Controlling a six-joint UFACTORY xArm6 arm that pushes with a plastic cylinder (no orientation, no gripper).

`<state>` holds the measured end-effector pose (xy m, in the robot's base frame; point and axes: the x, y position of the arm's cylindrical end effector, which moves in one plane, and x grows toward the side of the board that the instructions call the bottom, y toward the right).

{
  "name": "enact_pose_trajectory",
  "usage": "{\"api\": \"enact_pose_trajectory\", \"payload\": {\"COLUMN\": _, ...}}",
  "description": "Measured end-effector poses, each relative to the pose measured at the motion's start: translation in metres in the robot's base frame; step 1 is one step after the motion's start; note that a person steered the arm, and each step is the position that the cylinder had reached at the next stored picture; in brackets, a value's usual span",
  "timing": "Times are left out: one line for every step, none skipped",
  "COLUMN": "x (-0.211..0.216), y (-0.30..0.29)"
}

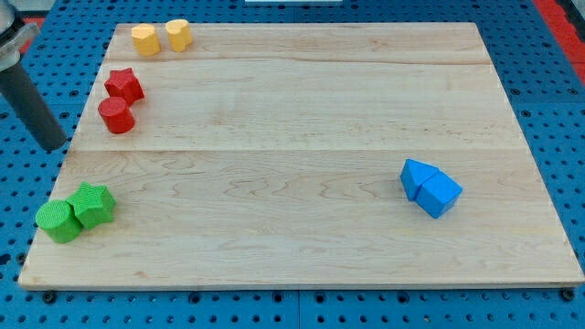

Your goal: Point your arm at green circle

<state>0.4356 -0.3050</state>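
Note:
The green circle (pixel 58 222) lies near the board's bottom left corner, touching a green star (pixel 94 204) on its right. My tip (pixel 53 146) is at the view's left, just off the board's left edge, above the green circle and left of the red blocks. The dark rod rises up and to the left from the tip.
A red star (pixel 123 85) and a red cylinder (pixel 116 115) sit at the upper left. Two yellow blocks (pixel 144 39) (pixel 178 35) sit at the top left. Two blue blocks (pixel 419 178) (pixel 441 194) touch at the right. The wooden board (pixel 302 119) rests on a blue pegboard.

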Motion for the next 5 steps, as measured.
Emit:
{"api": "enact_pose_trajectory", "payload": {"x": 0.012, "y": 0.001}}
{"api": "enact_pose_trajectory", "payload": {"x": 0.053, "y": 0.000}}
{"api": "enact_pose_trajectory", "payload": {"x": 0.053, "y": 0.000}}
{"api": "enact_pose_trajectory", "payload": {"x": 0.086, "y": 0.000}}
{"api": "enact_pose_trajectory", "payload": {"x": 0.138, "y": 0.000}}
